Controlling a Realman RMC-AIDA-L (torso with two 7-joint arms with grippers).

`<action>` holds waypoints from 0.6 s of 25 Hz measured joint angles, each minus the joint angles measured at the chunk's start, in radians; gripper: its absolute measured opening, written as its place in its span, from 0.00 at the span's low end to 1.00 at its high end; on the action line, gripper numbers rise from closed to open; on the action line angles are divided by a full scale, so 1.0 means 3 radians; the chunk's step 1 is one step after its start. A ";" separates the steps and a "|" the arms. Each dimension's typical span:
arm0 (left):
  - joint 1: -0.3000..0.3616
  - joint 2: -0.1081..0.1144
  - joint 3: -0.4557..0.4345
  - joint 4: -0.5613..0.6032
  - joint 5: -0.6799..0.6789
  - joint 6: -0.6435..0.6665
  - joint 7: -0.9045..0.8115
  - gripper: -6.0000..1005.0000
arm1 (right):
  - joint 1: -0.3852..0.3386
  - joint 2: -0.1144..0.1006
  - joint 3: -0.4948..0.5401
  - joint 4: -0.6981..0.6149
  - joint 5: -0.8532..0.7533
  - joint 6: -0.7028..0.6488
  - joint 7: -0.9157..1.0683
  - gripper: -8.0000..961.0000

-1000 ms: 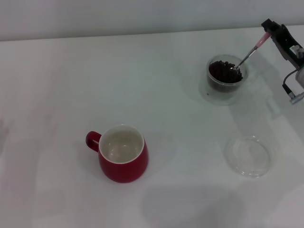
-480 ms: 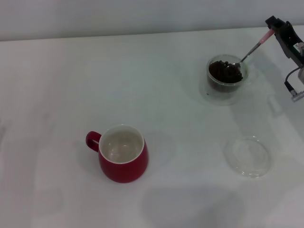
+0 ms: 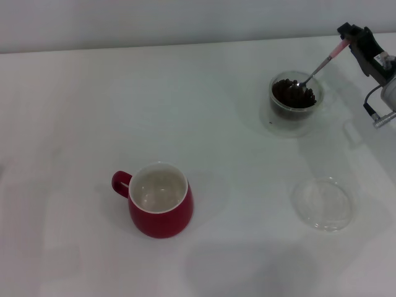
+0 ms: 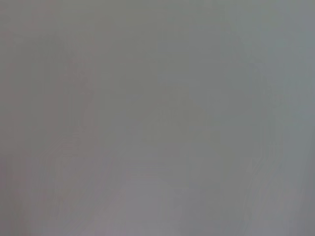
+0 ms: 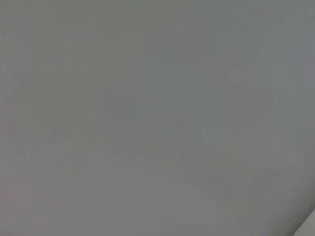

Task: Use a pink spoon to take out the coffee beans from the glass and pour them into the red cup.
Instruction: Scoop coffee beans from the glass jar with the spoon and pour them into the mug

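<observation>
The glass [image 3: 294,103] stands at the far right of the white table, holding a heap of dark coffee beans [image 3: 297,94]. My right gripper [image 3: 349,36] is at the far right edge, shut on the pink handle of the pink spoon [image 3: 318,69]. The spoon slants down to the left and its metal bowl lies on the beans inside the glass. The red cup [image 3: 159,199] stands at the near left, upright, handle to the left, its off-white inside showing no beans. My left gripper is out of view. Both wrist views show only plain grey.
A flat clear round dish [image 3: 322,203] lies on the table [image 3: 204,111] near the right, in front of the glass. A grey wall runs along the table's far edge.
The spoon's bowl has shifted left within the glass, over the beans. My right gripper has moved slightly left and up in the picture. The red cup and the dish have not moved.
</observation>
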 joint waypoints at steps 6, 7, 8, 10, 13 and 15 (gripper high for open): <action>0.0000 -0.0002 0.0000 -0.0049 -0.0003 -0.0002 0.0000 0.88 | -0.0003 -0.0001 0.0003 -0.0034 0.0005 -0.0022 0.0023 0.20; 0.0000 -0.0003 0.0000 -0.0059 -0.0004 -0.0002 0.0000 0.88 | -0.0011 -0.0006 -0.0002 -0.0054 0.0003 -0.0031 0.0035 0.20; 0.0000 -0.0004 0.0000 -0.0067 -0.0005 -0.0003 0.0000 0.88 | -0.0021 -0.0012 -0.0005 -0.0070 0.0002 -0.0034 0.0050 0.20; 0.0000 -0.0005 0.0000 -0.0068 -0.0006 -0.0003 0.0000 0.88 | -0.0026 -0.0024 -0.0006 -0.0070 0.0001 -0.0042 0.0096 0.20; 0.0000 -0.0005 0.0000 -0.0071 -0.0006 -0.0004 0.0000 0.88 | -0.0049 -0.0055 -0.0012 -0.0069 -0.0006 -0.0113 0.0212 0.20; 0.0000 -0.0005 0.0000 -0.0073 -0.0006 -0.0004 0.0000 0.88 | -0.0063 -0.0084 -0.0032 -0.0072 -0.0031 -0.0139 0.0289 0.20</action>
